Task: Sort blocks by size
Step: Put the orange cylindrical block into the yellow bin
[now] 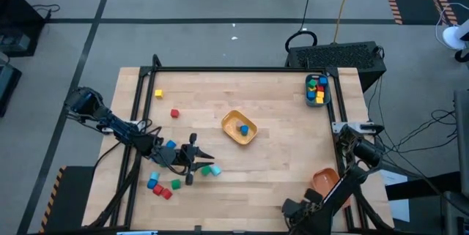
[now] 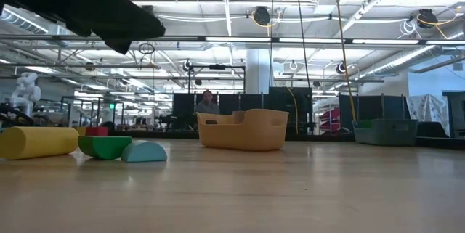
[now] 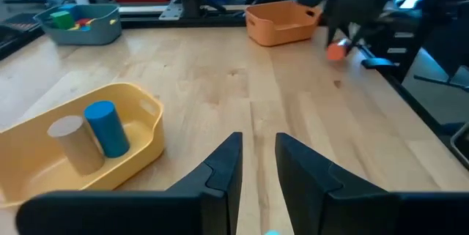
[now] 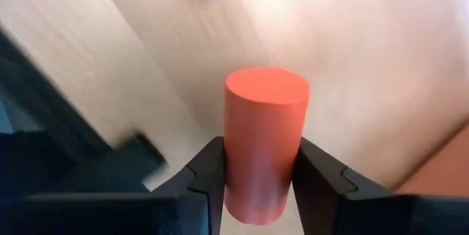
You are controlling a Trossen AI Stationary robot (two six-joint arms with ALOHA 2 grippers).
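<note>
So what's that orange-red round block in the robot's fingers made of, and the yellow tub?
The orange-red cylinder block, clamped in the right gripper, looks like painted wood: matte, even colour, crisp edge, though no grain shows. The yellow tub looks like moulded plastic: smooth, rounded walls with a soft sheen.

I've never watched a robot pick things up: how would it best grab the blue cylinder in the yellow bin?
By its round sides near the top, coming from above. The blue cylinder stands upright in the yellow bin, right beside a tan cylinder, so the fingers would probably fit best on the two sides facing away from that neighbour.
</note>
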